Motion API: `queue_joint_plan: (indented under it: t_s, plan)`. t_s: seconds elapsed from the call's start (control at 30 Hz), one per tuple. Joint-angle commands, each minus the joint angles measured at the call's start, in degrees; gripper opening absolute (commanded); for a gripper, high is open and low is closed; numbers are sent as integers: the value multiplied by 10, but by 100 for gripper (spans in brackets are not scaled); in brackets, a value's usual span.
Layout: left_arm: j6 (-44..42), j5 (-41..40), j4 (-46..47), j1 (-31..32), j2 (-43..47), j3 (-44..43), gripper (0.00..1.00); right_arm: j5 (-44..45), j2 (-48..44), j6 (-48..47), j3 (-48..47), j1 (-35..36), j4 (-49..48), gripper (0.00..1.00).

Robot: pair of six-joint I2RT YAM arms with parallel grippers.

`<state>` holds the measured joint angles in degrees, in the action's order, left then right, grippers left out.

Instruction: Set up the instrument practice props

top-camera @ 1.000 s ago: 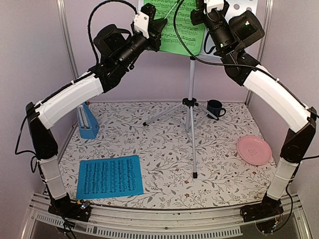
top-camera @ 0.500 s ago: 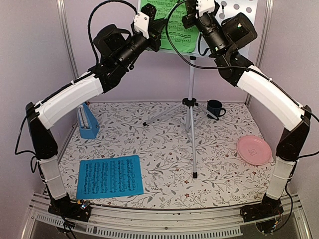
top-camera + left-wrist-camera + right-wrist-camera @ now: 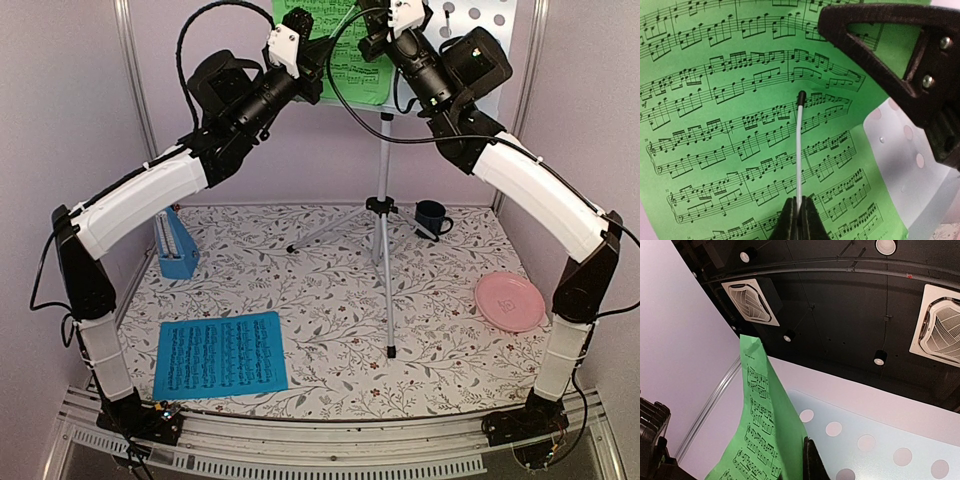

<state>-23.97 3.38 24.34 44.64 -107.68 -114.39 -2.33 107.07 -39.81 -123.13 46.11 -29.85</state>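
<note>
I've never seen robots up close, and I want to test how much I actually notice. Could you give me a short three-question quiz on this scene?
1. True or false: the blue sheet of music lies flat on the table.
2. Which stands nearest the table's left edge? A. dark blue mug B. blue metronome C. pink plate
3. What is the left pincer shut on?
Key: 1 true. 2 B. 3 a thin white wire with a black tip, in front of the green sheet of music.
</note>
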Motion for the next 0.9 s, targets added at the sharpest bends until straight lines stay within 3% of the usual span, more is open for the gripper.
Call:
queue_joint_plan:
  t_s: [0.0, 0.07, 0.3, 0.47, 0.57, 0.73, 0.87]
  plan:
    - [-2, 4, 14, 19, 24, 7, 13, -10, 9, 12, -8, -3, -3, 0]
    - [-6, 4, 13, 18, 25, 9, 25, -11, 9, 13, -7, -3, -4, 0]
    - [-3, 8, 20, 19, 40, 30, 42, -13, 10, 16, -8, -3, -8, 3]
    - [-5, 14, 37, 25, 73, 75, 56, -9, 8, 17, -8, -4, -11, 16]
    - [9, 3, 27, 25, 93, 88, 57, 1, 3, 18, -7, -3, -16, 34]
    - [43, -41, -24, 20, 124, 99, 53, 32, -9, 20, -4, -5, -32, 44]
    - [101, -67, -65, -9, 143, 97, 58, 50, -17, 21, -4, -7, -37, 51]
